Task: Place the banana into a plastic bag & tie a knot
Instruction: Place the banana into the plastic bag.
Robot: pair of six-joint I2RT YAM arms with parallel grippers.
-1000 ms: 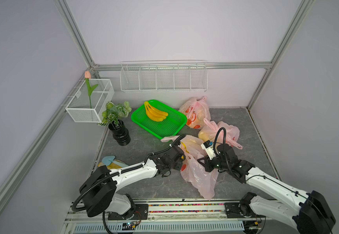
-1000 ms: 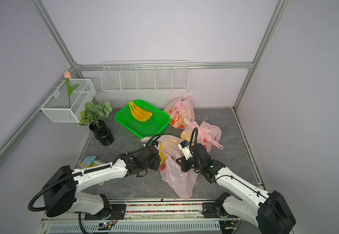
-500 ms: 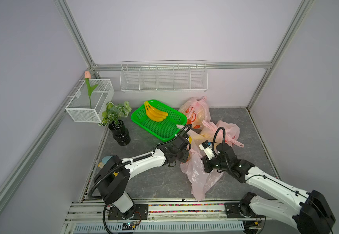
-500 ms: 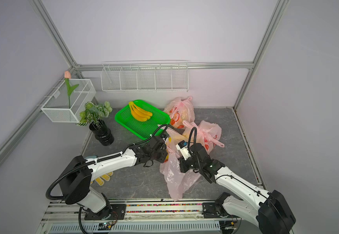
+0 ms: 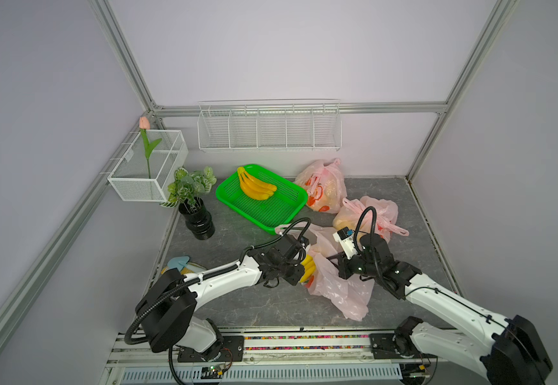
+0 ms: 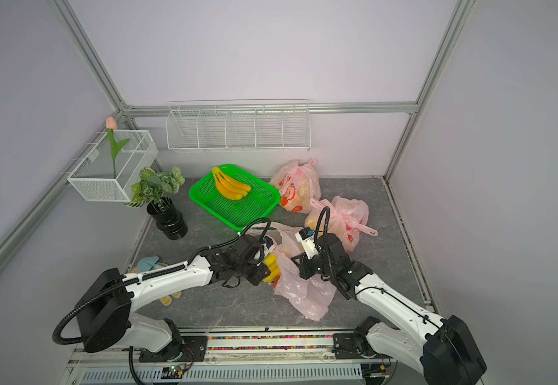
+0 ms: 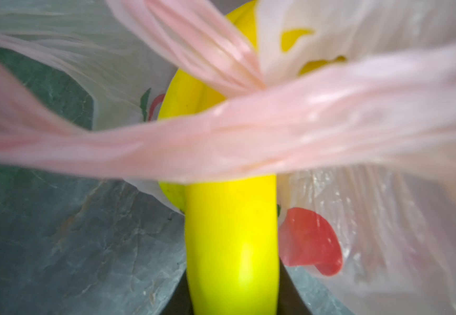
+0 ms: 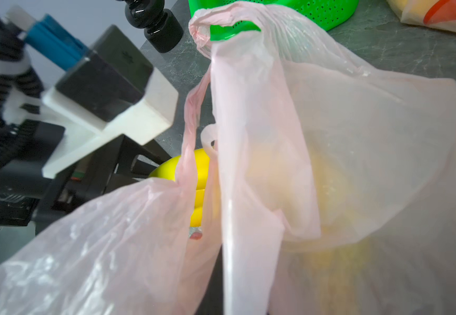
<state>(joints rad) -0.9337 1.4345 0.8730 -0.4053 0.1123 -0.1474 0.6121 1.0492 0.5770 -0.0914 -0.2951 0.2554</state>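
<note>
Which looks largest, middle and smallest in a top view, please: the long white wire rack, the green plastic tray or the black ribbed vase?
1. long white wire rack
2. green plastic tray
3. black ribbed vase

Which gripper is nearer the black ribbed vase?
Left. The left gripper, gripping the yellow banana bunch, lies between the black ribbed vase and the pink plastic bag; the right gripper grips that bag, farther off.
</note>
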